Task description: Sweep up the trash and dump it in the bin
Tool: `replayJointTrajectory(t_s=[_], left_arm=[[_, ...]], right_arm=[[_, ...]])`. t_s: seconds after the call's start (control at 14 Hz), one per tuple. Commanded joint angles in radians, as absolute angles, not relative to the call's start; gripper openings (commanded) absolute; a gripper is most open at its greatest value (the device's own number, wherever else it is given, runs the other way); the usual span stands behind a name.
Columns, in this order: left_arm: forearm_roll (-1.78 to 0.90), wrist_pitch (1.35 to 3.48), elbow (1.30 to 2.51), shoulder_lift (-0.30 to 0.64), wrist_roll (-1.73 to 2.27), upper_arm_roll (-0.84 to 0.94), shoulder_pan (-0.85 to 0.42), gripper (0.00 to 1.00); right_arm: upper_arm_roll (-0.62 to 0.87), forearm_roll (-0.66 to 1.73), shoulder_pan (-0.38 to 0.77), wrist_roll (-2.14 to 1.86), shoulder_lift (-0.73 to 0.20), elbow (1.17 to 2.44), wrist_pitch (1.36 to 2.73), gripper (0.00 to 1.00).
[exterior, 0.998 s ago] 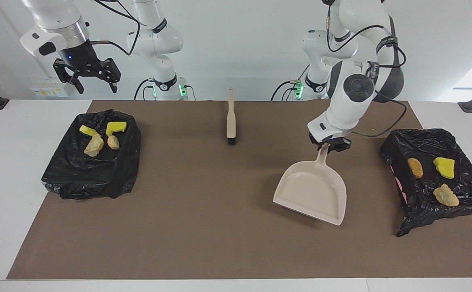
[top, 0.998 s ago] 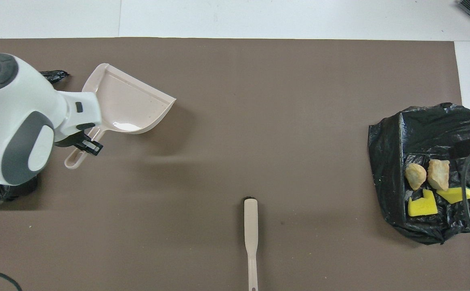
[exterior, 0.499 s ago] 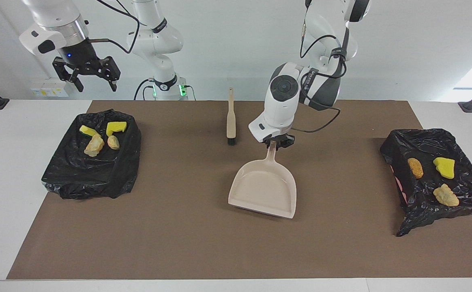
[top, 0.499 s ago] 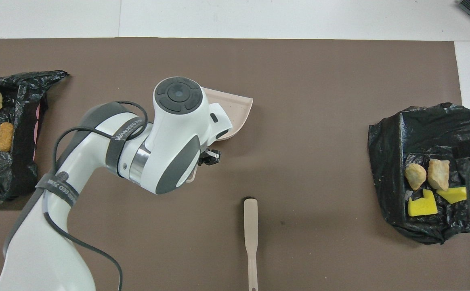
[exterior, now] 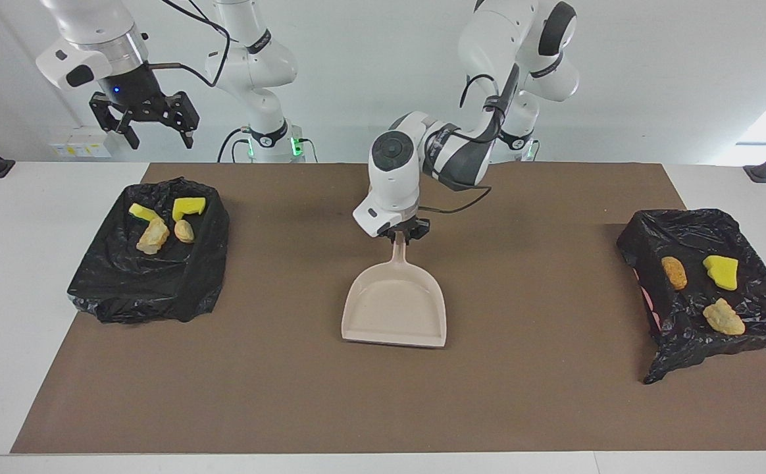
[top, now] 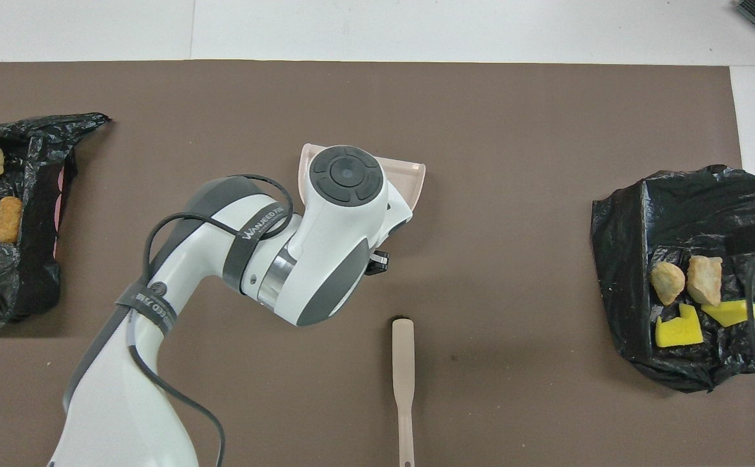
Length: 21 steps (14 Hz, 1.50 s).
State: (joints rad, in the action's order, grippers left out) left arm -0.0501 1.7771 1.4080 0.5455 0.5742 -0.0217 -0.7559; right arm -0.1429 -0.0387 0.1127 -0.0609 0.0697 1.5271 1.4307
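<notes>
Clamped on the thin handle of the beige dustpan (exterior: 394, 305), the left gripper (exterior: 404, 235) is hanging over the middle of the brown mat (exterior: 291, 395), with its arm reaching in from the left arm's end of the table. Its pan is tilting mouth-down, the wide lip resting on or just above the mat, and the scoop is showing bare inside.

All of the trash is sitting in the two black-lined bins, none of it in the pan or on the mat. Four scraps are lying in the bin (exterior: 153, 283) at the right arm's end: two bright yellow sponge chunks (exterior: 188, 207), and two tan, crusty bread-like lumps (exterior: 153, 236) just beside them, all bunched in the corner nearest the robots. Three more are lying in the other bin (exterior: 699, 342) at the left arm's end: an orange-brown lump (exterior: 674, 272), a yellow sponge piece (exterior: 721, 271), and a pale knobbly lump (exterior: 724, 316), spread a little apart on the crumpled black plastic.

Lying flat on the mat is the long beige brush (top: 403, 383), nearer to the robots than the dustpan, bristle end pointing toward it; in the facing view the arm is hiding it.

Waiting up in the air with its fingers spread apart is the right gripper (exterior: 148, 128), holding nothing, above the table edge near its own bin.
</notes>
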Motion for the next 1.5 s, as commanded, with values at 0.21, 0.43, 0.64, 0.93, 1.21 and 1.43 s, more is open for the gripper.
replayJointTrajectory(t_s=[0.21,0.43,0.64,0.93,1.21,1.43], left_arm=[[-0.063,1.923,1.419,0.568,0.683,-0.048,-0.781,0.26],[-0.063,1.95,1.451,0.551,0.68,-0.048,-0.773,0.98],[-0.061,1.934,1.451,0.537,0.663,-0.054,-0.741,1.0],[-0.063,1.884,1.453,0.465,0.591,-0.054,-0.625,1.0],[-0.063,1.855,1.439,0.431,0.404,-0.055,-0.483,1.0],[-0.064,1.836,1.439,0.413,0.275,-0.057,-0.381,1.0]], right_arm=[[-0.144,-0.018,0.109,-0.04,0.086,1.532,1.407,1.0],[-0.146,-0.018,0.104,-0.044,0.097,1.536,1.394,1.0],[-0.146,-0.018,0.106,-0.044,0.098,1.537,1.394,1.0],[-0.146,-0.018,0.107,-0.043,0.098,1.537,1.396,1.0],[-0.146,-0.018,0.107,-0.043,0.1,1.539,1.393,1.0],[-0.146,-0.018,0.112,-0.043,0.1,1.539,1.391,1.0]])
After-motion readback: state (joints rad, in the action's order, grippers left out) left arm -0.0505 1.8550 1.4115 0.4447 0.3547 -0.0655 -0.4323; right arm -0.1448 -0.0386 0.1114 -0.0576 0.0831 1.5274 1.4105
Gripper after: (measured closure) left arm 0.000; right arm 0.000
